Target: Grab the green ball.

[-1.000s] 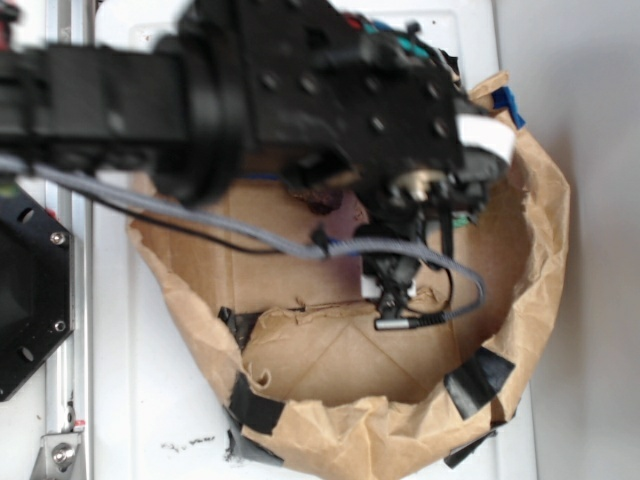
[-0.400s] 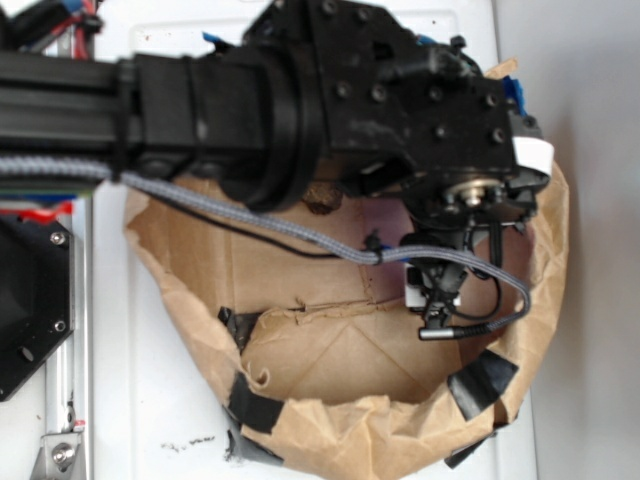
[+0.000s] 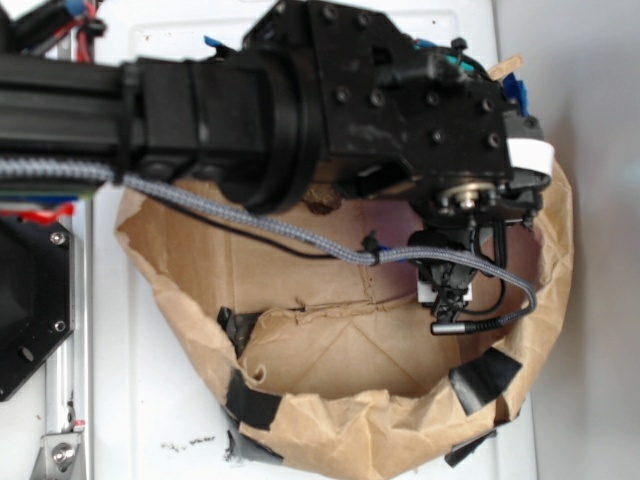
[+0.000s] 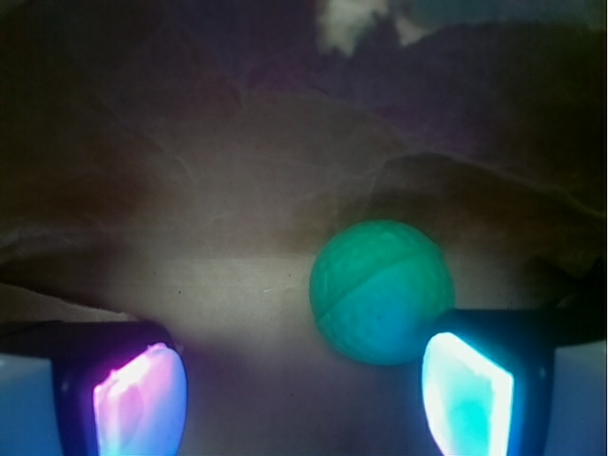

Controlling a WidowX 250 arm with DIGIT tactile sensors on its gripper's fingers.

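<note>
Inside the crumpled brown paper bag (image 3: 330, 430), which lies opened out on the white tabletop (image 3: 160, 400), the black robot arm (image 3: 300, 100) reaches across from the left and fills much of the upper half of the exterior view. Its bulk covers the bag's upper part and everything below the wrist, so the green ball cannot be seen from outside at all. A grey braided cable (image 3: 300, 235) loops from the arm over the bag's floor, and strips of black tape (image 3: 480, 375) patch the bag's rim at the lower left and lower right. A black mounting plate (image 3: 30, 300) sits at the left edge, partly cut off. From the wrist camera, the tool (image 4: 304, 389) hangs with its two pads spread wide apart and holds nothing; the left pad (image 4: 138, 399) glows pink-violet and the right pad (image 4: 465, 389) glows cyan. The green ball (image 4: 380, 290) rests on the paper floor, lying toward the right side of the gap, just beside the right pad, whose top corner overlaps the ball's lower right edge in the picture; whether they touch I cannot tell. The ball shows a faint curved seam. Dim, wrinkled paper rises behind it, and the far wall is dark and hard to make out.
</note>
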